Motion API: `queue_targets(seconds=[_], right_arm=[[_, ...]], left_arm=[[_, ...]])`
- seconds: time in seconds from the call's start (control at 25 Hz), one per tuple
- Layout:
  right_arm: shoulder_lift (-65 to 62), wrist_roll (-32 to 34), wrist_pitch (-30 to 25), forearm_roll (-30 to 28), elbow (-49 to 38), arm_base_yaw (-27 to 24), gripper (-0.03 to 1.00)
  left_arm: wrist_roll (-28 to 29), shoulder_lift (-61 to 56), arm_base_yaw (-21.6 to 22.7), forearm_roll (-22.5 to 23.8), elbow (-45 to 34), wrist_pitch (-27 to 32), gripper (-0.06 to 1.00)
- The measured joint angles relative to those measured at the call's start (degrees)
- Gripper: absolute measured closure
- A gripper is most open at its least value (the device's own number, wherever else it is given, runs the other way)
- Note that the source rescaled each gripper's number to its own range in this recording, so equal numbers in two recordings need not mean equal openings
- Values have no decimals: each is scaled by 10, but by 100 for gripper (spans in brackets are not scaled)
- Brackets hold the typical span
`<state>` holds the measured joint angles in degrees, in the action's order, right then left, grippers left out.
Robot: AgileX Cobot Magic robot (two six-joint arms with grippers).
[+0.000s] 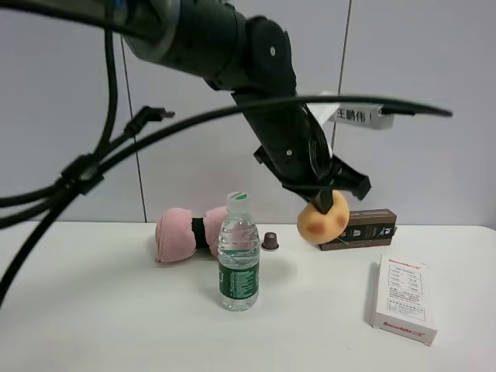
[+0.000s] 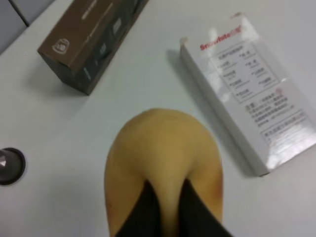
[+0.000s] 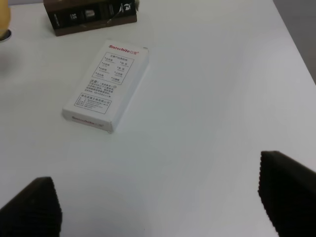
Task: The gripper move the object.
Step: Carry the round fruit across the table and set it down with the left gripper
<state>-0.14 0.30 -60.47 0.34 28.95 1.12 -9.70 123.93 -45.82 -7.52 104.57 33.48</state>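
Black left gripper (image 1: 323, 200) pinching yellow-orange egg-shaped ball (image 1: 319, 223) above white table (image 1: 93, 310); right gripper (image 3: 158, 197) jaws spread wide.

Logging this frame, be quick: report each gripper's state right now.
Left gripper: shut on the ball.
Right gripper: open, holding nothing.
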Motion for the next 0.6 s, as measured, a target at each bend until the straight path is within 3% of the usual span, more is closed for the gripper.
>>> queue_targets(seconds=[0.6], right_arm=[[0,0,0,0,0,0,-3]], left_arm=[[-18,100,1,0,0,-71,94]])
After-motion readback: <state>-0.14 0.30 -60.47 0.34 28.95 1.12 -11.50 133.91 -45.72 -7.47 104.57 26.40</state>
